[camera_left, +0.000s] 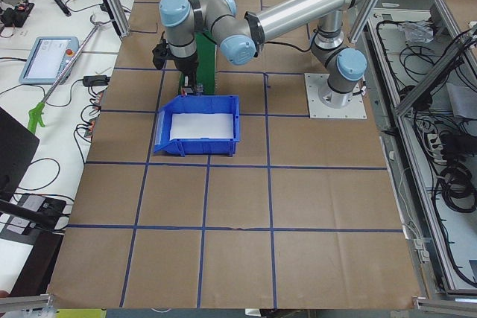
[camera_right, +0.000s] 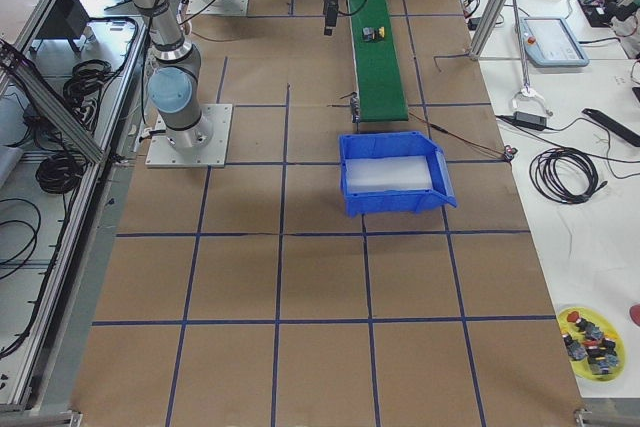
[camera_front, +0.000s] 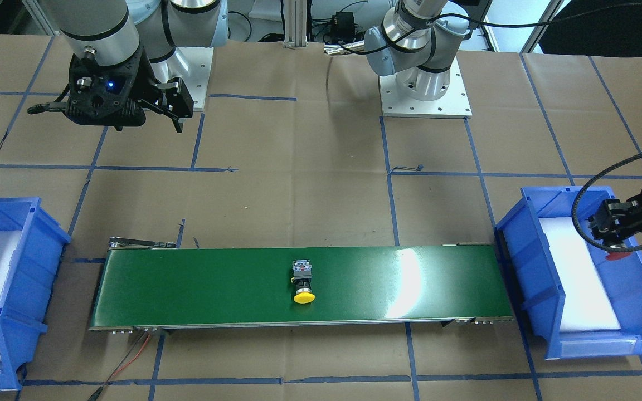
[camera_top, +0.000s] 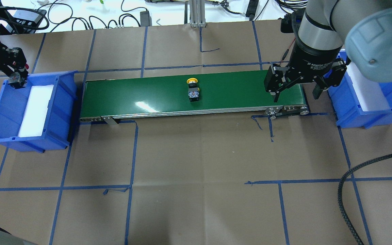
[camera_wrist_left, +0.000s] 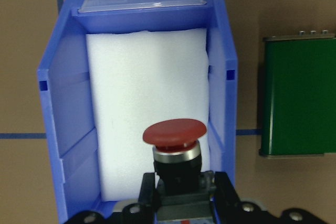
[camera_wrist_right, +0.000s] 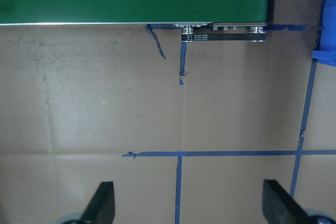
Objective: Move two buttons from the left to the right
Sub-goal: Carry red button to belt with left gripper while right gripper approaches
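The red button (camera_wrist_left: pixel 174 132) is clenched by its black body in the left gripper (camera_wrist_left: pixel 178 195), with the cap pointing away from the wrist. It hangs above the left blue bin (camera_wrist_left: pixel 227 93), over the white foam (camera_wrist_left: pixel 147 77) that lines the bin. In the overhead view this bin sits at 9 o'clock from the green belt (camera_top: pixel 131 90), just beside its end. The yellow button (camera_top: pixel 193 90) lies on its side near the middle of the belt, cap toward 12 o'clock, well apart from both grippers. The right gripper (camera_top: pixel 296 96) is released, its jaws wide apart with nothing between them. It hangs near the 3 o'clock end of the belt, above the paper-covered table (camera_top: pixel 196 153). The right blue bin (camera_top: pixel 362 115) stands at 3 o'clock from that end.
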You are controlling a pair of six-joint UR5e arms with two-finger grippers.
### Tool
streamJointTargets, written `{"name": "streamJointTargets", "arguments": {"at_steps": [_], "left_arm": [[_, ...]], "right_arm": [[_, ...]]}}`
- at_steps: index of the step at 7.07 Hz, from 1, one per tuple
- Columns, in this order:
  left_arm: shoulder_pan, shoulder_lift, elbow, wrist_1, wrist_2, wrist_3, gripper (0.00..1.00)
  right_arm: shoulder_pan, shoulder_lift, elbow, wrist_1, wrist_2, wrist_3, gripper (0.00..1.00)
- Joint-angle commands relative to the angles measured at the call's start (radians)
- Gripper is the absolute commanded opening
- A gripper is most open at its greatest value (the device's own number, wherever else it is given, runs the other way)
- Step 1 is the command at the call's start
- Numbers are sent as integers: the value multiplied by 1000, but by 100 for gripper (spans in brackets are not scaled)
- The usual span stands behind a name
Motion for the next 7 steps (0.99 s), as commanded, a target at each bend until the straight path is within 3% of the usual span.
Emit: {"name": "streamJointTargets", "arguments": {"at_steps": [1, 4, 7], "left_arm": [[-131, 6, 0, 1, 1, -140, 6], [-237, -24, -26, 7, -5, -257, 6], [-242, -59, -113, 98, -5, -244, 6]], "right_arm": [[-11, -6, -3, -7, -1, 0, 100], [-14, -9, -14, -22, -10, -2, 100], [-11, 41, -11, -200, 4, 6, 100]]}}
